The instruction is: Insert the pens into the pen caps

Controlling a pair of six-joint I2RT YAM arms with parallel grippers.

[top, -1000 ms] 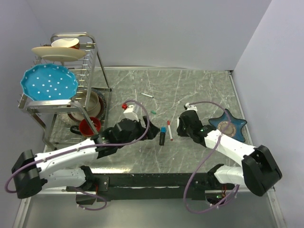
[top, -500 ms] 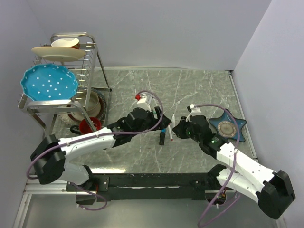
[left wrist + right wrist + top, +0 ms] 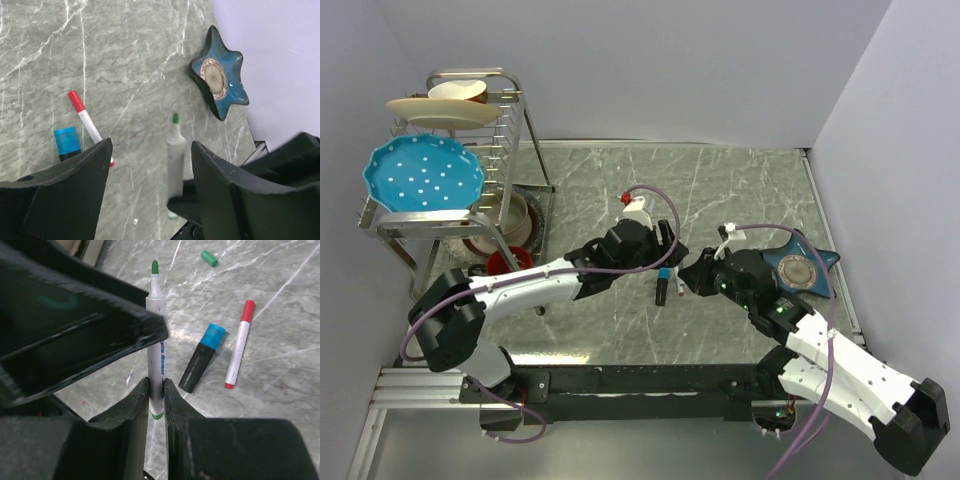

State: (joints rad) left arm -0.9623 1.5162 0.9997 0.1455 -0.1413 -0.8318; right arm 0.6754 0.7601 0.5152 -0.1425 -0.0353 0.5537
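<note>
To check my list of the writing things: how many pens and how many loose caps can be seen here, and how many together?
Pens: 3 (green-tipped pen in the right gripper, red pen, black marker)
Loose caps: 1 (green cap)
Total: 4
</note>
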